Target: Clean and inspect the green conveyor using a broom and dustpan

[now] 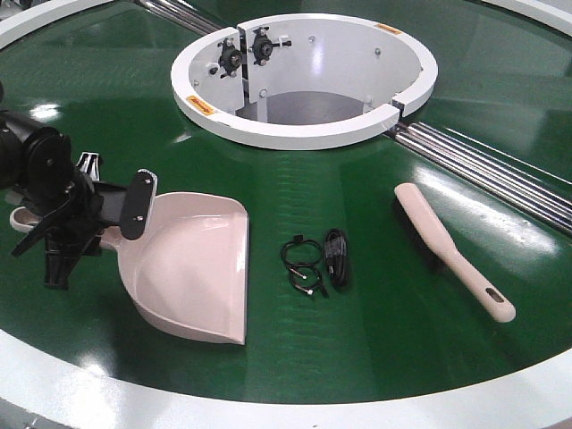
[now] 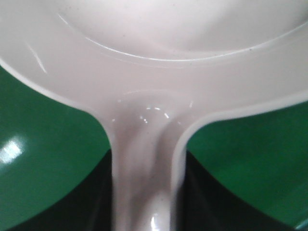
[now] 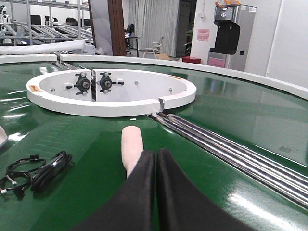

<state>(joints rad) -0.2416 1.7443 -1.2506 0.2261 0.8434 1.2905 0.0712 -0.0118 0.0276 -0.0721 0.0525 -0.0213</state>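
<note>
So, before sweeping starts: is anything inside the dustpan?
Nothing visible: the dustpan looks empty and clean inside. The left gripper hides a bit of its back wall.

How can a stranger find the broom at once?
Start at the white hub in the middle of the green conveyor. Nearer the camera, right of the black cables, lies the broom. Unlike the wide dustpan on the left, it is slim, pale pink, with black bristles along one side.
</note>
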